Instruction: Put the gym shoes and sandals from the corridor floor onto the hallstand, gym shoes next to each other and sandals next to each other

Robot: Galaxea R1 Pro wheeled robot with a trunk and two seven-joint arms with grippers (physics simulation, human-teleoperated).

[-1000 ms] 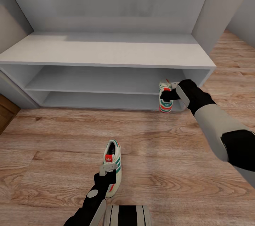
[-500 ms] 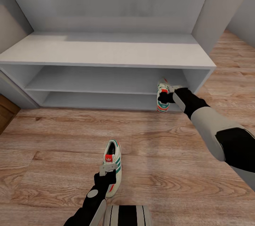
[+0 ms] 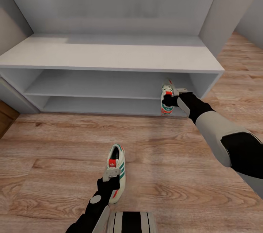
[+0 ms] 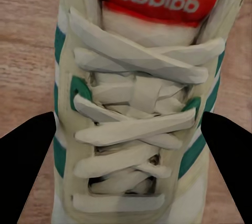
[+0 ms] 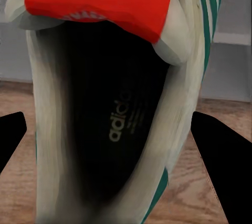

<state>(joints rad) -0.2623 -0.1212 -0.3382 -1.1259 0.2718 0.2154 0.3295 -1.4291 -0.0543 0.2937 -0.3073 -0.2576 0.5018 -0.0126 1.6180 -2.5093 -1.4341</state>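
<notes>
One gym shoe is held up above the corridor floor close in front of me, and my left gripper is shut on its laced middle. In the left wrist view the black fingers press both sides of this shoe. My right gripper is shut on the other gym shoe, which hangs tilted at the right end of the hallstand, level with its lower shelves. The right wrist view looks into that shoe between the fingers. The sandals are out of view.
A grey wall panel rises at the rack's right end, and another grey wall stands at its left. A dark wooden piece sits at the left edge. My base shows at the bottom.
My right gripper has carried its gym shoe slightly left and further in toward the rack's right end. The left gripper and its shoe have stayed still.
</notes>
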